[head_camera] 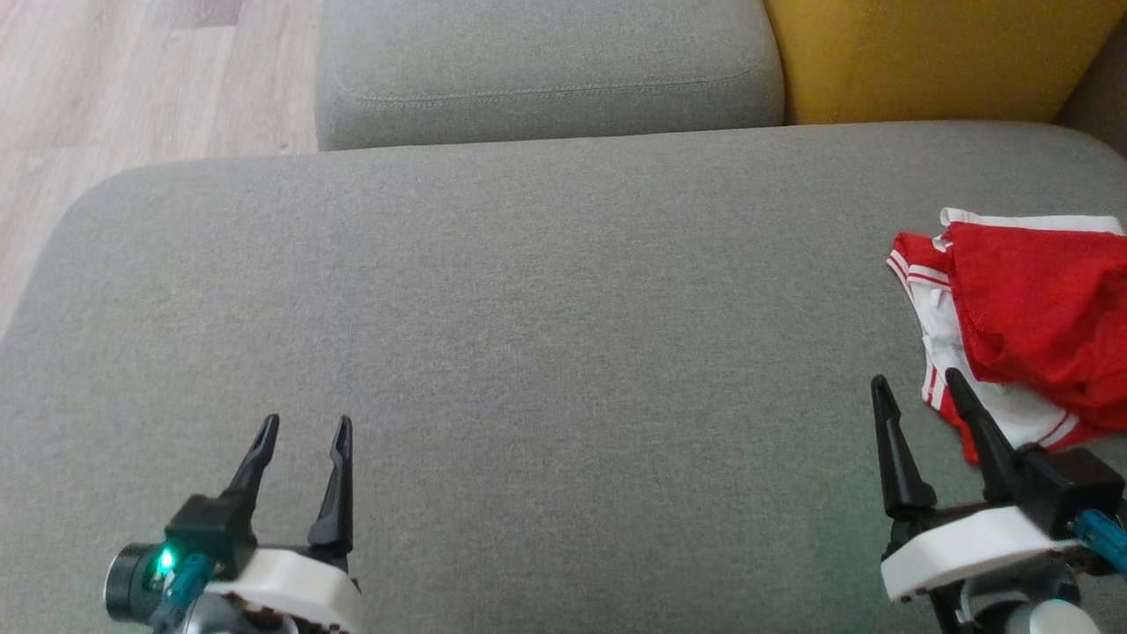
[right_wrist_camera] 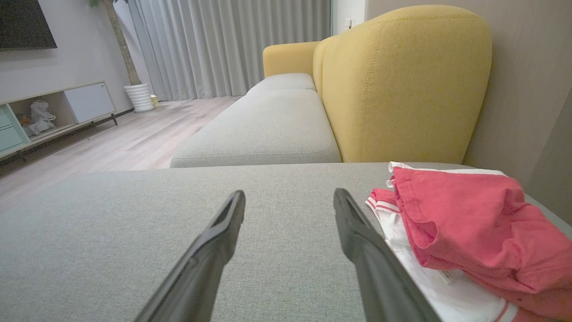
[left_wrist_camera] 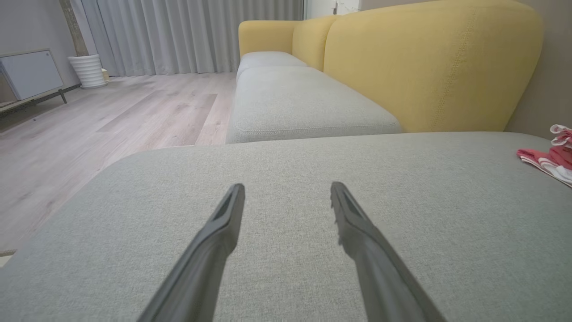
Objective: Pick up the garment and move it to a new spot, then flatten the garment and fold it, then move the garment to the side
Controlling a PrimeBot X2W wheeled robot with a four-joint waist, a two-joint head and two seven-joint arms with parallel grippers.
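Both the left claw (head_camera: 305, 423) and right claw (head_camera: 916, 379) stand open. The crumpled red-and-white cloth garment (head_camera: 1030, 299) lies on the grey fabric sofa cushion (head_camera: 528, 352) beside the right claw; likely soft, floppy: pinch a bunched fold.

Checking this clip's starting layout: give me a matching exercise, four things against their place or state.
Things:
1 garment
2 left gripper
3 right gripper
4 backrest

Place or state:
a yellow, upper right in the head view
b open, at the garment's edge
c crumpled, red and white, far right
d open, over bare grey cushion

Pairs: 1-c, 2-d, 3-b, 4-a
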